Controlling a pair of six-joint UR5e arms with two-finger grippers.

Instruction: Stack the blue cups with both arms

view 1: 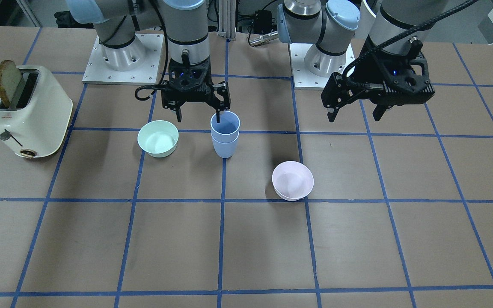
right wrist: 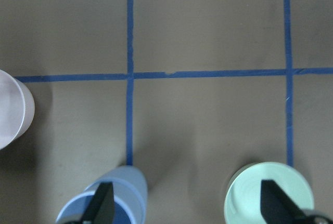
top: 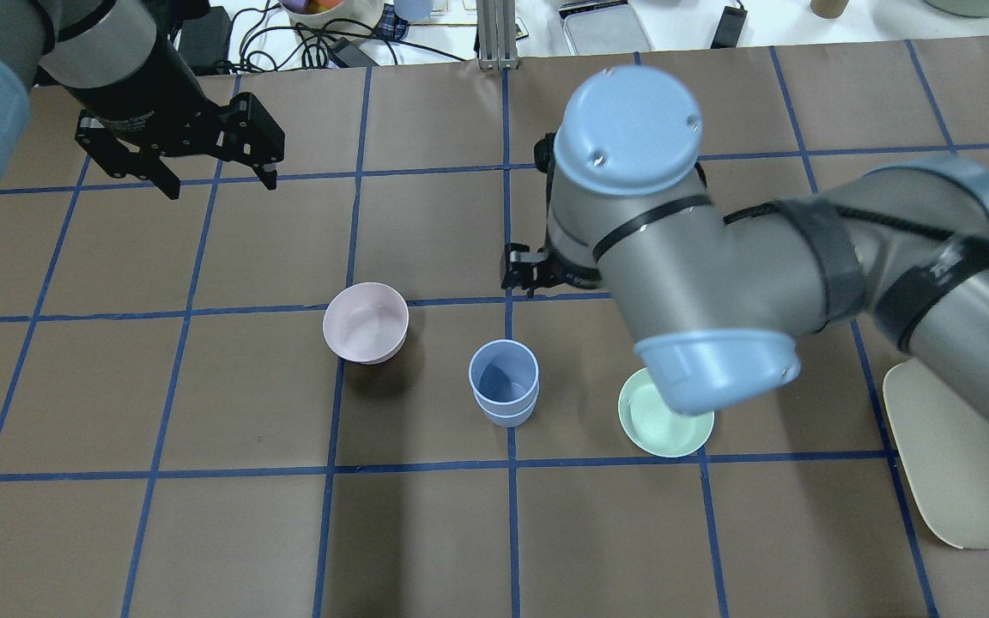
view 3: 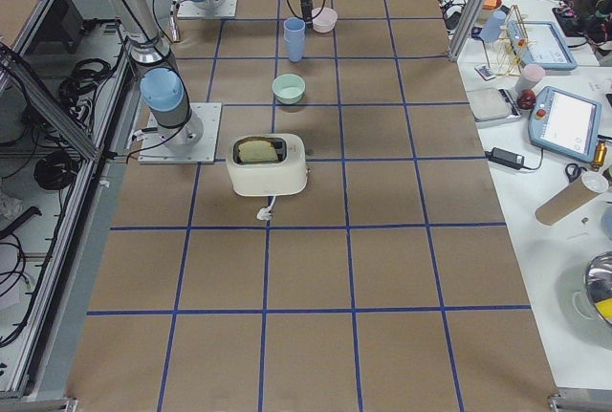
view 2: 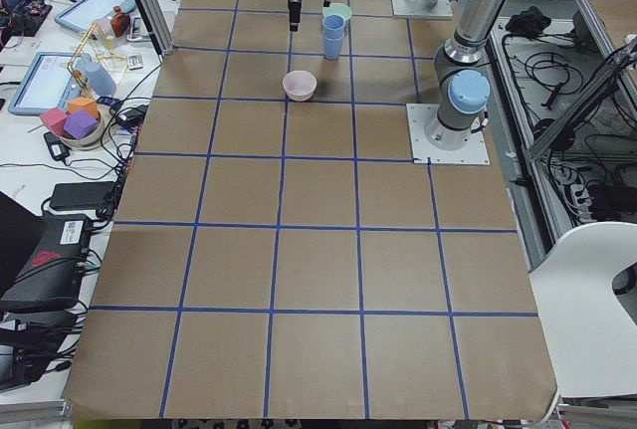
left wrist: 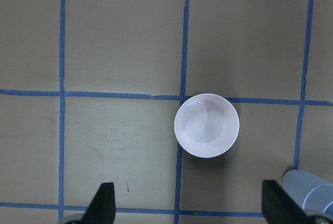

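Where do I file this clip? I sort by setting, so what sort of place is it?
Probably a robotics lab: left arm and right arm bolted to a tape-gridded table, a control pendant on the side bench, a toaster as prop.

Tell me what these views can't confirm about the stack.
Front: whether a finger of the right claw touches the rim of the blue cups; they overlap.
Overhead: that claw mostly behind its arm; mint bowl partly covered; toaster cut by the edge.
Side views: stack too small.
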